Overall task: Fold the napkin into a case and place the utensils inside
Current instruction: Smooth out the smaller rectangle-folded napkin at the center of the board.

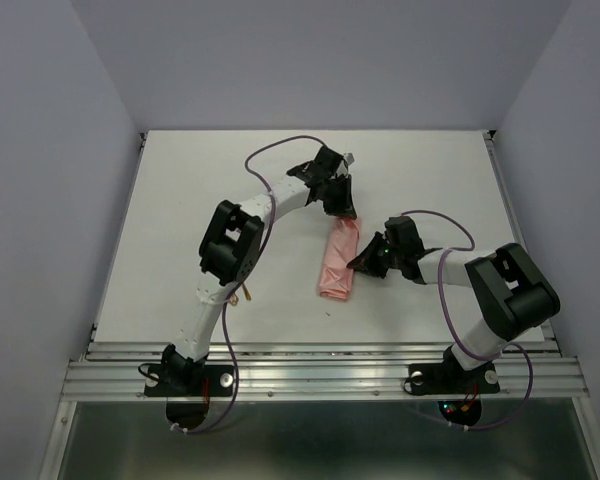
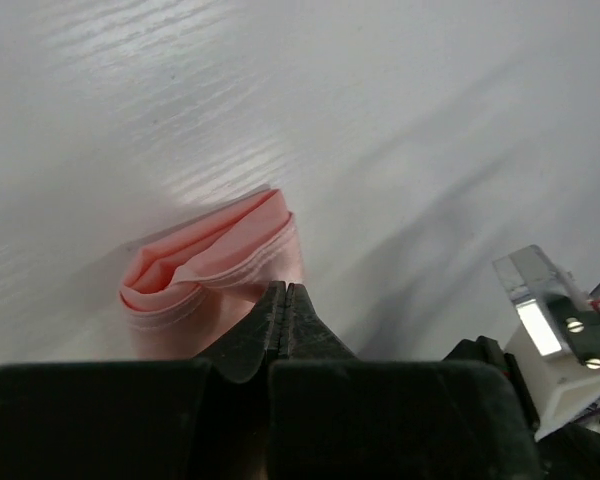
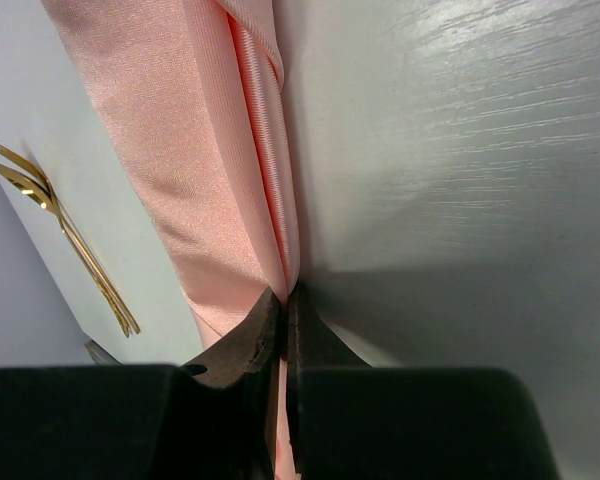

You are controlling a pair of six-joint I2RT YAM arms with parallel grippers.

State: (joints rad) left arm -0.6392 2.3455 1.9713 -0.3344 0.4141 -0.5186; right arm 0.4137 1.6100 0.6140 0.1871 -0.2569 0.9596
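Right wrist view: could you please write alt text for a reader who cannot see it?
The shut right gripper pinches the near edge of a folded pink napkin that stretches away across the white table. Two gold utensils lie side by side left of it.

I am pinching the case (image 3: 180, 150) in my right gripper (image 3: 285, 312). The utensils (image 3: 75, 246) are lying nearby on the table (image 3: 480, 150).

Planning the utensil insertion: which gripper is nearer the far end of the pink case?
Left. The left gripper is shut at the case's far end; the right gripper pinches its right edge, midway.
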